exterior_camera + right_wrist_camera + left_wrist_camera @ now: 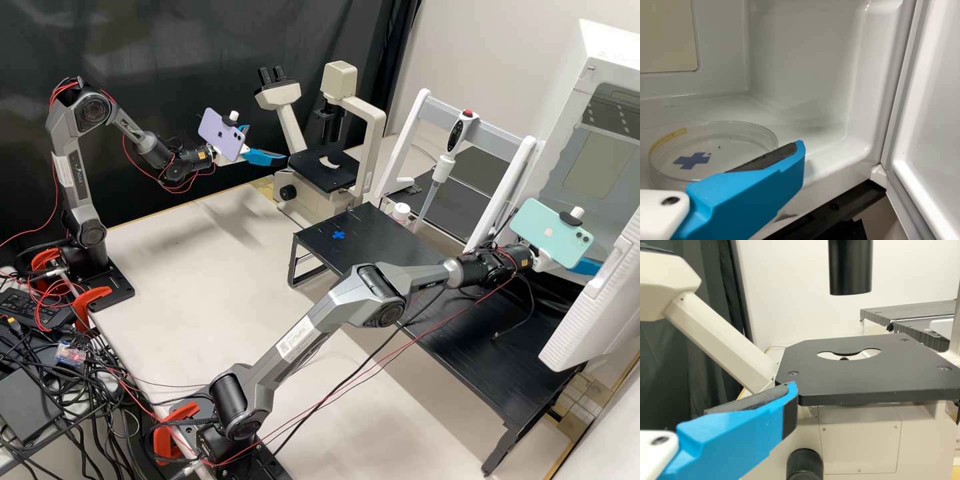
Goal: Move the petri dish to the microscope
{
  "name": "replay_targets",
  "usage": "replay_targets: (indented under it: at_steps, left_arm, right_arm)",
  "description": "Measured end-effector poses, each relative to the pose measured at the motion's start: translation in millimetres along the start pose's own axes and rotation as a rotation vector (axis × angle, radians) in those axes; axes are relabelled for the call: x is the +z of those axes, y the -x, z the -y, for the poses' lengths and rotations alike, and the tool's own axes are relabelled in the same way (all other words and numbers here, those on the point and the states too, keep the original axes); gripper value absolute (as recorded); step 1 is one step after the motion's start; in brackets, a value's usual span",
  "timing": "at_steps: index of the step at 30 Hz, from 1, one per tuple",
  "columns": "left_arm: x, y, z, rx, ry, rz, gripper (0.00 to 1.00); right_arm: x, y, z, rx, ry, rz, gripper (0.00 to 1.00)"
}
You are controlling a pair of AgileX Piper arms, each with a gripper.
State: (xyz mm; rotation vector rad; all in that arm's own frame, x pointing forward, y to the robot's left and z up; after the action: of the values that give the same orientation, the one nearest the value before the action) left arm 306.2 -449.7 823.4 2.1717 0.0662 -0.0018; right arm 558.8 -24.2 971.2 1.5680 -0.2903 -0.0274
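The right claw [587,267] partly hides the petri dish [735,152] in its wrist view.

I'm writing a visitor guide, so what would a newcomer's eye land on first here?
Probably the two phones mounted on the arms in the high view: a purple one on the left arm, and a mint-green one on the right. Next might come the cream microscope behind the bench, then, in the right wrist view, the clear petri dish inside a white-walled chamber.
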Motion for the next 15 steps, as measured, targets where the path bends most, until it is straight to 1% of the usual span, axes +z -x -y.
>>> replay_targets:
  at_steps: [4,5,8,14,15]
  left_arm:
    - [0.0,0.0,0.0,0.0,0.0,0.0,1.0]
    - [0.0,0.0,0.0,0.0,0.0,0.0,1.0]
    - [0.0,0.0,0.0,0.0,0.0,0.0,1.0]
    - [0.0,0.0,0.0,0.0,0.0,0.0,1.0]
    - [0.0,0.0,0.0,0.0,0.0,0.0,1.0]
  right_arm:
    - [0.4,0.0,0.9,-0.01,-0.008,0.004,0.0]
    - [0.3,0.0,0.9,-0.011,-0.015,0.005,0.0]
    - [0.4,0.0,1.2,-0.015,-0.008,0.006,0.0]
    - [2.9,0.0,-1.2,-0.013,-0.014,0.009,0.0]
    - [2.9,0.0,-1.2,-0.013,-0.011,0.008,0.0]
